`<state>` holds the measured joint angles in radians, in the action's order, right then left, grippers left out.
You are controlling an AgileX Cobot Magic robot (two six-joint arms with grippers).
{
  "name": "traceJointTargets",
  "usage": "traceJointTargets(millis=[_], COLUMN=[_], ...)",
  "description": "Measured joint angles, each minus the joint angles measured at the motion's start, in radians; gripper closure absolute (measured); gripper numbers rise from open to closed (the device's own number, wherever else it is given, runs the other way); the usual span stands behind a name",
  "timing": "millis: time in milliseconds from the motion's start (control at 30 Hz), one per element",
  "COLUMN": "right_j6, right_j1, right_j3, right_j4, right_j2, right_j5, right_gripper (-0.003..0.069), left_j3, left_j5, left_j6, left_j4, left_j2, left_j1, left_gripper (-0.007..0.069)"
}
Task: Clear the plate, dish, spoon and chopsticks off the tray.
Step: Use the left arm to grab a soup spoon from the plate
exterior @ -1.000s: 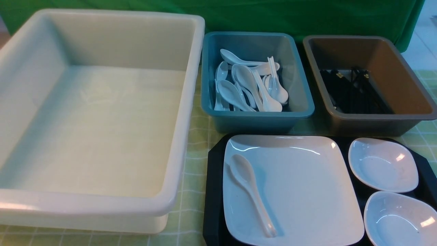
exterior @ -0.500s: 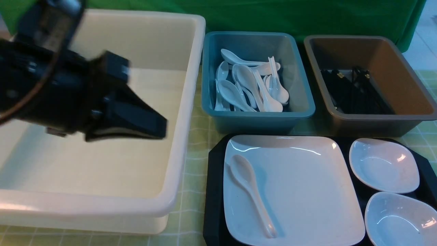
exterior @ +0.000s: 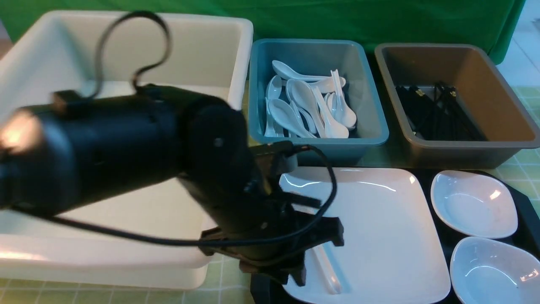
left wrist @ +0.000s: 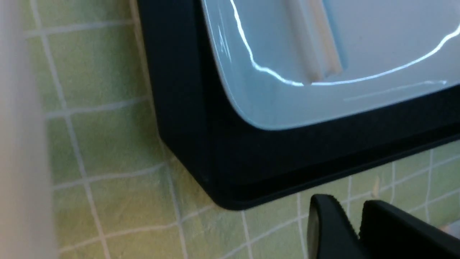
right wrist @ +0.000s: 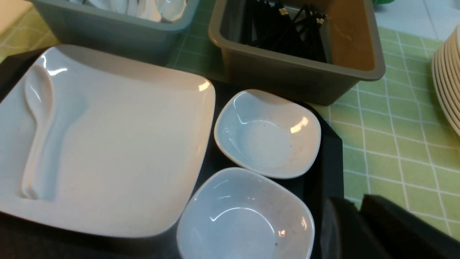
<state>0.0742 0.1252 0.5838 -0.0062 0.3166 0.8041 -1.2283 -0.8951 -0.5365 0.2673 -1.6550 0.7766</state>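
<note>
The black tray (exterior: 526,204) holds the large white square plate (exterior: 379,228) and two small white dishes (exterior: 472,202) (exterior: 491,272). The white spoon (right wrist: 36,136) lies on the plate's left side; in the front view my left arm covers its bowl. My left gripper (left wrist: 346,205) hangs over the tray's (left wrist: 215,162) near left corner, open by a narrow gap and empty. My right gripper (right wrist: 355,203) is shut and empty beside the nearer dish (right wrist: 244,219). Black chopsticks (exterior: 438,112) show only in the brown-grey tub.
A big cream tub (exterior: 190,55) fills the left. Behind the tray stand a teal tub (exterior: 371,97) with several spoons and the brown-grey tub (exterior: 498,101). A stack of cream plates (right wrist: 449,72) sits far right on the green checked cloth (right wrist: 388,126).
My left arm has swung in from the left, across the cream tub, down to the tray's near left corner, and now hides the spoon's bowl. Its jaws have parted slightly.
</note>
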Motion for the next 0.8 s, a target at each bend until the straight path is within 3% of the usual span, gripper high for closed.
traceJointTargets(millis=[200,300,533,800], right_j6=[0.0,0.0,0.0,0.0], right_j1=[0.0,0.0,0.0,0.0], right_j3=[0.0,0.0,0.0,0.0], right_j4=[0.0,0.0,0.0,0.0], right_j2=[0.0,0.0,0.0,0.0], right_j5=[0.0,0.0,0.0,-0.007], right_gripper=[0.0575,0.0569,0.0555,0.0545], left_j3=[-0.166,-0.232,-0.264,-0.266], left_j5=[-0.053,-0.061,-0.058,0.076], left_j6=[0.016,0.006,-0.14,-0.156], left_j4=[0.001,-0.001,-0.114,-0.077], left_j2=[-0.14,-0.203,-0.346,-0.397], left_j1=[0.0,0.0,0.0,0.0], left_gripper=[0.037,0.0363,0.0363,0.0363])
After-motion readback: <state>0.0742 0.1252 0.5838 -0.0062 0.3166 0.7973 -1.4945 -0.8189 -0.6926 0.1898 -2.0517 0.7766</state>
